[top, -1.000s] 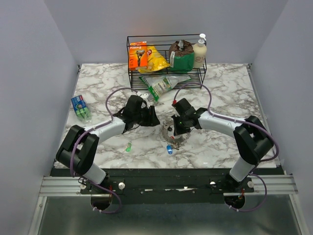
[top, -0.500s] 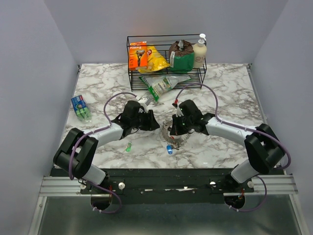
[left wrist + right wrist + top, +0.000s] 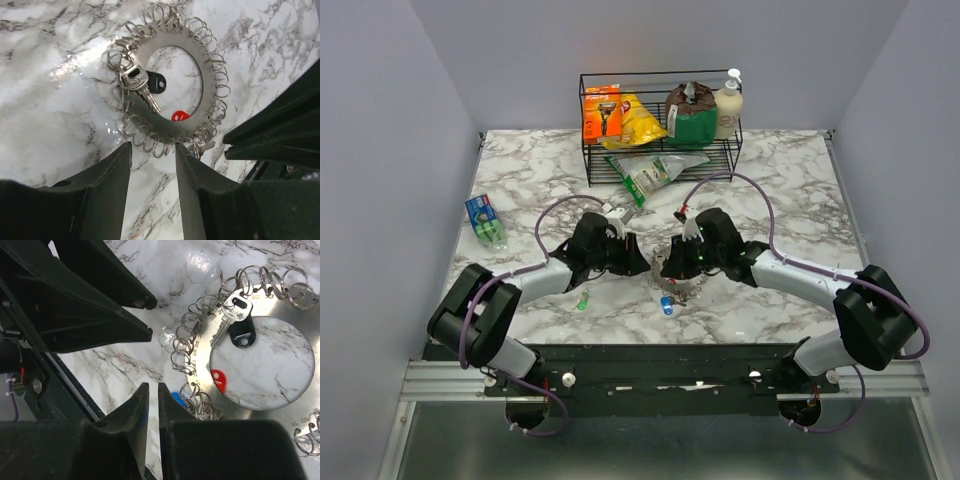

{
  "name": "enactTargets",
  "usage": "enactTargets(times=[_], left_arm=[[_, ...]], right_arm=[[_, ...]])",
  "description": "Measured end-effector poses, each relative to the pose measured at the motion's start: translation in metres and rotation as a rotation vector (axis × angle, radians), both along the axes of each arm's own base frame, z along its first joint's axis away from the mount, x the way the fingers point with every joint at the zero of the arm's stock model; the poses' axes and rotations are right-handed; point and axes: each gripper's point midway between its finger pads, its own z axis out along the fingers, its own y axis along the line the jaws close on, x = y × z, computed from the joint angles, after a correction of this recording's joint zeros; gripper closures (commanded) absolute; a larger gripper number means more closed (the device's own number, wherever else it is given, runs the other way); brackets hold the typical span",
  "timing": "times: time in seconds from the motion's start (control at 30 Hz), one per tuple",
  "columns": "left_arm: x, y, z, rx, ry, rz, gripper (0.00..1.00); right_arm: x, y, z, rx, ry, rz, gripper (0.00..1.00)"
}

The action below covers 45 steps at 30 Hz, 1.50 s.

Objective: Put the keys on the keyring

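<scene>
The keyring [image 3: 210, 75] is a flat silver ring fringed with many small wire loops, lying on the marble. One silver key [image 3: 136, 80] with a black tag [image 3: 156, 82] hangs on it, and a red tag [image 3: 180, 116] shows inside. My left gripper [image 3: 152, 149] is open and empty just short of the ring's rim. My right gripper [image 3: 152, 386] has its jaws slightly apart and empty, beside the ring's loops [image 3: 182, 357]. A blue-headed key [image 3: 177, 398] lies by its finger. A green-headed key [image 3: 583, 299] lies loose on the table, left of the keyring [image 3: 678, 283].
A black wire rack [image 3: 660, 150] with packets and a bottle stands at the back. A green snack bag [image 3: 655, 170] lies in front of it. A blue and green pack [image 3: 483, 222] sits at the left edge. The two grippers face each other closely.
The left gripper has come nearer the front and closer to the ring. The right jaws, shut before, have parted a little. The left jaws narrowed slightly.
</scene>
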Motion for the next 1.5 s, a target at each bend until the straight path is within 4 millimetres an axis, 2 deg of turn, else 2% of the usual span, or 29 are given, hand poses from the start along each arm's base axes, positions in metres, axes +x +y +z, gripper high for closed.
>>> enactTargets(times=[0.27,0.4,0.6,0.93,1.17,1.5], left_arm=[[-0.029,-0.017,0.017,-0.037,-0.071,-0.114,0.53],[-0.036,-0.023,0.023,-0.054,-0.099,-0.146,0.53],[-0.044,-0.033,0.014,-0.056,-0.087,-0.184,0.51],[-0.054,-0.044,-0.006,-0.042,-0.049,-0.219,0.51],[-0.053,-0.044,-0.006,-0.037,-0.062,-0.219,0.51],[-0.051,-0.039,-0.017,0.009,-0.062,-0.207,0.51]], right_arm=[[0.001,0.000,-0.003,0.012,-0.026,0.015,0.68],[0.006,-0.011,-0.007,0.016,-0.020,-0.017,0.66],[0.020,-0.028,-0.004,0.037,-0.020,-0.079,0.65],[0.026,-0.041,0.001,0.067,-0.019,-0.119,0.64],[0.025,-0.043,0.000,0.076,-0.010,-0.117,0.64],[0.023,-0.041,0.001,0.091,-0.002,-0.107,0.64]])
